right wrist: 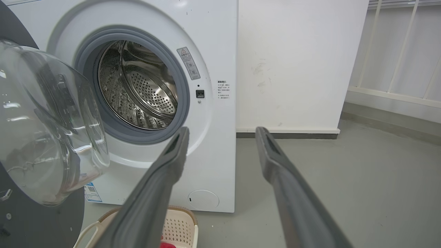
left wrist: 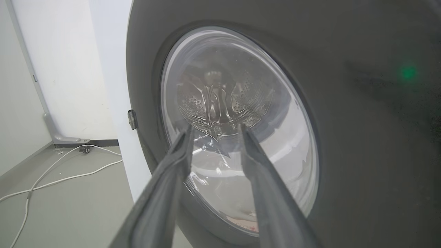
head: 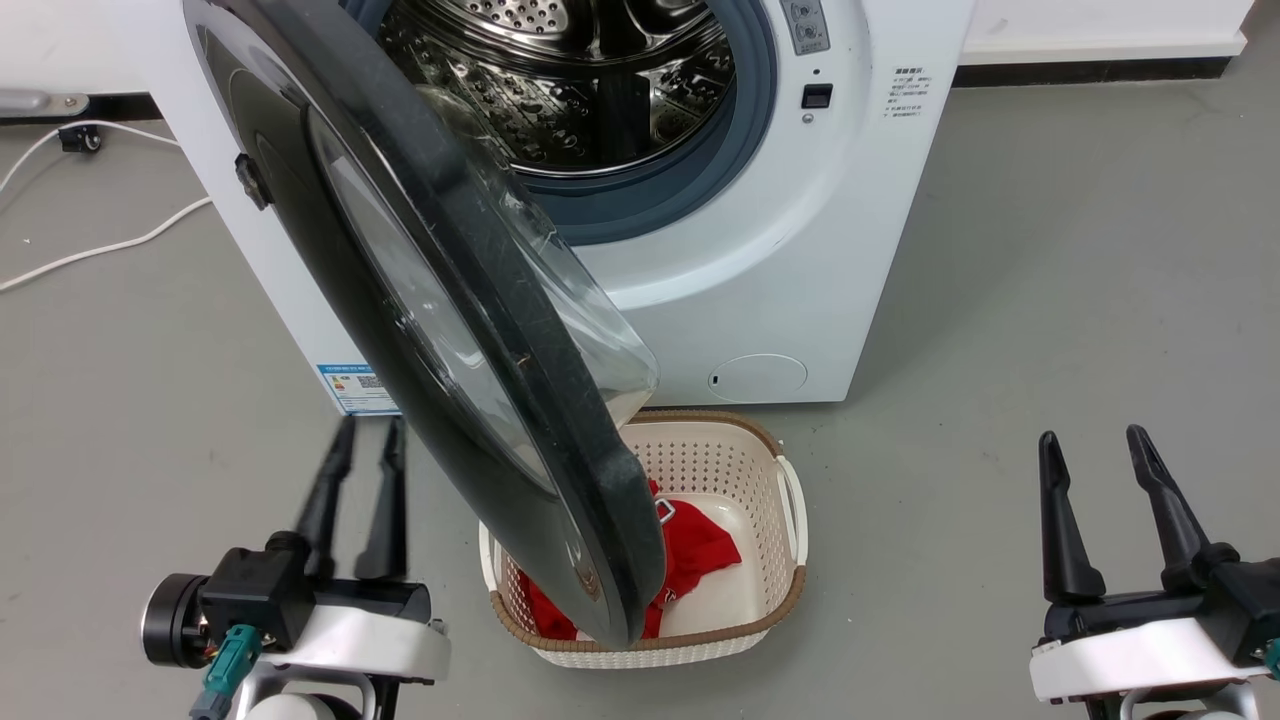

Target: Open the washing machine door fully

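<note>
1. Pose, left gripper [head: 370, 430]: low at the head view's lower left, long dark fingers pointing up, slightly blurred, just left of the door [head: 480, 280]. Closing, with a narrow gap and nothing between the fingers.
2. Same gripper in its wrist view [left wrist: 216, 128]: aims at the door's [left wrist: 361, 137] glass window. Contact with the glass: cannot tell.
3. Pose, right gripper [head: 1092, 436]: low at the lower right, fingers up and spread wide, empty, over bare floor [head: 1050, 300], well apart from the door. In its wrist view [right wrist: 223, 131], points toward the washer's [right wrist: 213, 51] right front corner.
4. Materials: smooth white washer body; shiny perforated steel drum [head: 560, 90] inside a grey rubber seal [head: 690, 190]; matte grey floor; cream perforated plastic basket [head: 790, 500] with a brown woven-look rim, red cloth [head: 700, 550] inside; thin white cable [head: 100, 245] lying on the floor at left.
5. Door: broad round black disc, glossy outside, with a thick dark edge and a bulging clear glass bowl [right wrist: 44, 131] on its inner side.
6. Door's place: hinged at the washer's left, standing roughly half open, free edge toward the robot and overlapping the basket in the head view, between the left gripper and the drum opening.
</note>
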{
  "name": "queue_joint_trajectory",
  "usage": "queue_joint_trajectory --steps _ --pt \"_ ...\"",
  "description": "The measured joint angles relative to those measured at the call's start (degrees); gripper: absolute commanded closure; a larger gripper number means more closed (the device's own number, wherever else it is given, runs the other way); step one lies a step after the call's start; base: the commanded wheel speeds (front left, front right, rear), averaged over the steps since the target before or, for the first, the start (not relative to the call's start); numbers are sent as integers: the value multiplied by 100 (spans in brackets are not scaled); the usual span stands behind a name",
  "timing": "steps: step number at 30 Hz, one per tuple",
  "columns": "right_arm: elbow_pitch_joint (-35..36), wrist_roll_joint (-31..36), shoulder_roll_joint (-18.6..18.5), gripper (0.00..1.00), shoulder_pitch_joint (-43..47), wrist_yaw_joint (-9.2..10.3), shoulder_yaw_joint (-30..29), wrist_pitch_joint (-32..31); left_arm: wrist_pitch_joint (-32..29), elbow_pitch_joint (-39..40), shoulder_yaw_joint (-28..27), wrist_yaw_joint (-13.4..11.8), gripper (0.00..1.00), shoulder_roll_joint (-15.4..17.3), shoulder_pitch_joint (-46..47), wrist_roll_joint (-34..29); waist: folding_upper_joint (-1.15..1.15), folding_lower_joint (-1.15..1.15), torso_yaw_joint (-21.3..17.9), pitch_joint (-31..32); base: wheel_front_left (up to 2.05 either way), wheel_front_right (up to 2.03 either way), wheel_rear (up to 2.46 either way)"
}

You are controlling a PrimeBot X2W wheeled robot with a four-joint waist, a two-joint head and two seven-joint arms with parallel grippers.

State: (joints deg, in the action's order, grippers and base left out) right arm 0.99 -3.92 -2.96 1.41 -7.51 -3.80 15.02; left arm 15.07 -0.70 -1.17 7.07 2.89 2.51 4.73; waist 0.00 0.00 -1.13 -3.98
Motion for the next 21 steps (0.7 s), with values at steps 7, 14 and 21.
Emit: queue_joint_trajectory --steps 7,14,21 --pt "0 -9 0 0 -1 0 -5 1 -1 187 -8 9 100 0 1 78 0 0 33 -4 0 0 0" --pt "-33 -53 0 0 -7 0 -15 2 0 1172 -151 -53 100 0 193 122 0 0 81 -24 0 0 0" --pt "-81 -68 0 0 -24 0 -4 4 0 2598 -66 -68 100 1 582 26 0 0 85 -29 0 0 0"
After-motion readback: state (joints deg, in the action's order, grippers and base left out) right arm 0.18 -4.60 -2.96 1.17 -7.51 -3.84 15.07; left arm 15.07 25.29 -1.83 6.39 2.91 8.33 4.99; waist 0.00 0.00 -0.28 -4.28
